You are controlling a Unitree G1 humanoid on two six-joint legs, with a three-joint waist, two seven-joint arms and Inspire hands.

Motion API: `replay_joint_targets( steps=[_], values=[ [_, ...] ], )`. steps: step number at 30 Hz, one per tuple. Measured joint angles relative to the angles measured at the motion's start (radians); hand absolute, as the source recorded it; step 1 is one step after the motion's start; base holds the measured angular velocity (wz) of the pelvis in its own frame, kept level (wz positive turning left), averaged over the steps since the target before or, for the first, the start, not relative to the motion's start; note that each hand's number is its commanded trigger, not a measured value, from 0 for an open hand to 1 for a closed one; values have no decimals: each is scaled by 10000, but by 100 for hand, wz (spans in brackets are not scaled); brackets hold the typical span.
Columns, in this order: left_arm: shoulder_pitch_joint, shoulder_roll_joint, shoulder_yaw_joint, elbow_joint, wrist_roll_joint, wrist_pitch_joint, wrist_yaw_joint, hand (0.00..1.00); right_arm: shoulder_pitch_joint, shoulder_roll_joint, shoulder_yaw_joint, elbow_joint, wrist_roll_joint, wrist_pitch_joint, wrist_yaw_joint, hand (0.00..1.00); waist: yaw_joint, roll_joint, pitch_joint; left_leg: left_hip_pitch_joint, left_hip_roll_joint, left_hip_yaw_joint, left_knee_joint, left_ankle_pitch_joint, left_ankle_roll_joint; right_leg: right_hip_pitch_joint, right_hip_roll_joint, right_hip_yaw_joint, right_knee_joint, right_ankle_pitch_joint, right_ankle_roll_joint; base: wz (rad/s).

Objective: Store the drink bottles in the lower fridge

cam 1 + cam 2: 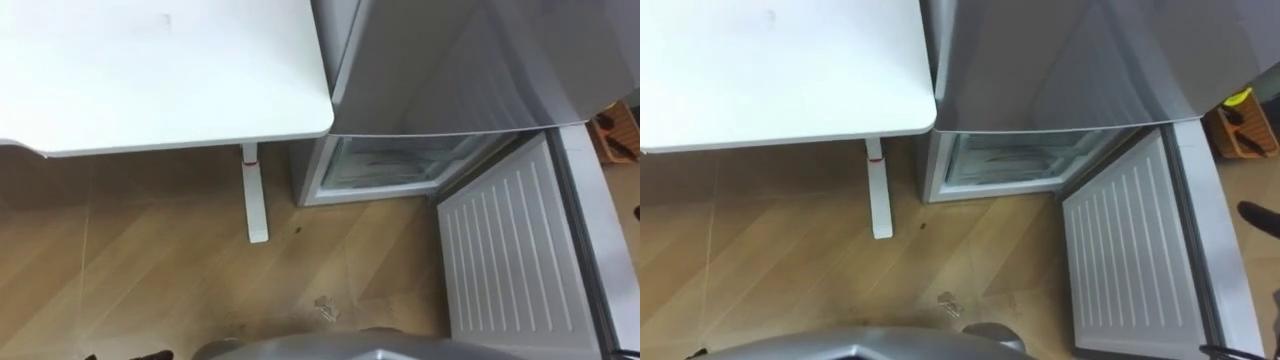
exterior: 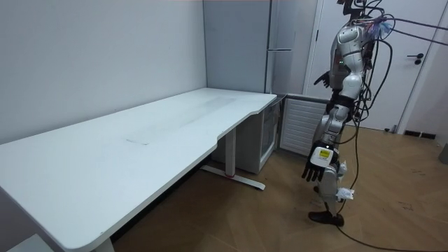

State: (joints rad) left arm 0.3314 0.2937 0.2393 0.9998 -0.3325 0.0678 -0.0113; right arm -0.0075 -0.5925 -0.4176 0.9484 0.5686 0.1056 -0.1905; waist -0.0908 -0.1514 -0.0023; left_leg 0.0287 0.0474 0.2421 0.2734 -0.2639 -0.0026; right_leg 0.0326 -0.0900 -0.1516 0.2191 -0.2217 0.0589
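Observation:
The grey fridge (image 1: 450,60) stands ahead on the right, beside the white table (image 1: 150,70). Its lower compartment (image 1: 385,165) is open and shows clear shelves with nothing I can make out on them. The lower door (image 1: 510,250) is swung out to the right, its ribbed white inside facing the table side. In the room view I stand in front of the fridge (image 2: 280,42). My left hand (image 2: 316,164) hangs by my thigh with relaxed fingers and holds nothing. My right hand (image 2: 322,78) is raised at chest height, fingers spread. No drink is visible.
The table leg (image 1: 255,195) stands on the wooden floor left of the fridge. An orange object (image 1: 1240,130) lies past the open door at the far right. A small scrap (image 1: 325,308) lies on the floor near my feet.

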Motion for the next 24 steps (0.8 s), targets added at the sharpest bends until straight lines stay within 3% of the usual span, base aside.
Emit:
replay_joint_targets(
  steps=[9,11,16,19,21,24],
  values=[
    [60,28,338,32,219,158,-134,0,82,-12,-2,1814,-20,274,403,0,88,10,-16,77,24,13,18,2,-3,48,29,70,20,46,-26,-1],
    [142,56,336,32,200,208,-209,0,102,-12,7,2173,50,306,420,0,113,115,26,68,24,15,30,2,-3,42,30,74,26,52,-21,0],
    [164,129,350,177,216,386,-341,0,98,-79,6,2317,43,583,726,0,84,442,32,-37,37,15,86,-1,-6,-9,35,56,15,87,-16,0],
    [165,153,348,165,214,436,-474,0,26,-452,8,2318,1,583,725,0,79,727,-27,-70,32,10,22,0,-6,-1,34,29,13,105,-10,0],
    [169,153,336,152,204,458,-531,0,-45,-633,9,2321,91,578,699,0,95,851,-22,-68,32,15,30,7,-15,-47,36,13,13,107,-12,0],
    [138,164,327,93,210,463,-688,0,-128,-645,24,2367,121,528,560,0,137,1042,-45,-59,36,8,-22,49,-69,-95,44,8,17,107,-14,0]
  ],
)
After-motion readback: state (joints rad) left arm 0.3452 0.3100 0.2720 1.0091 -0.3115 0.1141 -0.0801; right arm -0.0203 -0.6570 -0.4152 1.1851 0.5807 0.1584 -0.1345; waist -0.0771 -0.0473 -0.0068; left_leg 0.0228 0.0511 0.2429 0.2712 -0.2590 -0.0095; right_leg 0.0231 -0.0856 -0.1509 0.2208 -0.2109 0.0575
